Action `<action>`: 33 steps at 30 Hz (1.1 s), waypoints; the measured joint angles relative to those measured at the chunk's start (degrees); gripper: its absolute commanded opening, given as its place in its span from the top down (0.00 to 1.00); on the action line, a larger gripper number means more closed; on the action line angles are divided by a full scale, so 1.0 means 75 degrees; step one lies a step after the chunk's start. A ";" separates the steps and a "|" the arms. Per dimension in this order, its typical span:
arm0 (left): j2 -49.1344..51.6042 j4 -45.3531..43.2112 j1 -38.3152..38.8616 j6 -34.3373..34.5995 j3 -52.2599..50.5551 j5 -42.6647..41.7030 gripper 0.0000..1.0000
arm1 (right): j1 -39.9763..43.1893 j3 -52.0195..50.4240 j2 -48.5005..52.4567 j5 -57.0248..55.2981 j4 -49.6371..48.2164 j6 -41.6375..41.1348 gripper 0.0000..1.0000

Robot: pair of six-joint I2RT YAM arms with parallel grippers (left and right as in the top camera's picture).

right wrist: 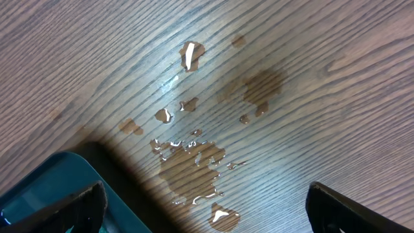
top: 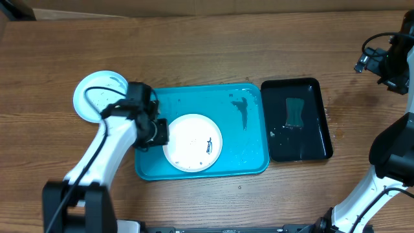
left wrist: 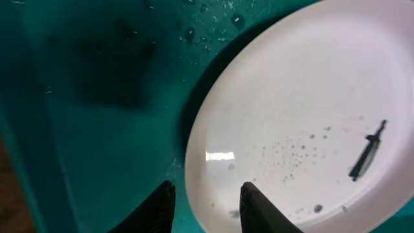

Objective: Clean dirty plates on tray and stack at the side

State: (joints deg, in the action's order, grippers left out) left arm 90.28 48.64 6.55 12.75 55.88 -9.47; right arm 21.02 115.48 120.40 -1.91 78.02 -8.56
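Left gripper (left wrist: 207, 191) here is down at the left edge of the white plate (top: 193, 142). Its jaws are partway apart and the rim runs between them. One finger (left wrist: 259, 210) is over the inside of the plate and the other hangs over the tray just outside it. As far as the wrist view shows, it's not clamped on anything.

The plate lies flat in the left half of the turquoise tray (top: 249, 152). It has a dark streak (left wrist: 367, 155) on it plus a scatter of tiny specks. The tray is wet, with droplets all over and a darker smear (top: 242, 110) toward its upper right.

The light blue plate (top: 94, 97) sits on the table just off the tray's upper-left corner, partly under my left arm and dotted with water.

Just beside the turquoise tray on the right there's a glossy black tray (top: 314, 145) with a dark green sponge (top: 295, 113) lying in it.

My right gripper (right wrist: 204, 210) is spread wide and holding nothing, way over at the far right. Its camera looks at bare wood with a puddle (right wrist: 194, 165) and some stray drops, and a dark tray corner pokes in at lower left.

The table (top: 213, 58) is brown wood grain. As for the room, all I get is a pale beige strip (top: 194, 5) past the far edge.
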 measured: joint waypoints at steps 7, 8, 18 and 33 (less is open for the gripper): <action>0.1061 -0.0294 0.0332 -0.0134 0.0000 0.0073 0.71 | 0.0000 0.0000 0.0000 0.0003 0.0000 -0.0003 0.00; 0.1067 -0.0309 0.0332 -0.0125 0.0000 0.0073 0.73 | 0.0000 0.0000 0.0000 0.0000 -0.0003 0.0000 0.00; 0.1067 -0.0813 0.0332 0.0624 0.0000 -0.0181 0.96 | 0.0000 0.0000 0.0000 0.0003 0.0000 -0.0006 0.00; 0.1067 -0.1906 0.0332 0.2433 0.0000 -0.0393 0.80 | 0.0000 0.0000 0.0000 0.0000 0.0000 0.0000 0.00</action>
State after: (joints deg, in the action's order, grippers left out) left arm 98.28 34.35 9.04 31.00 55.88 -12.43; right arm 21.02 115.48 120.40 -1.91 78.02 -8.56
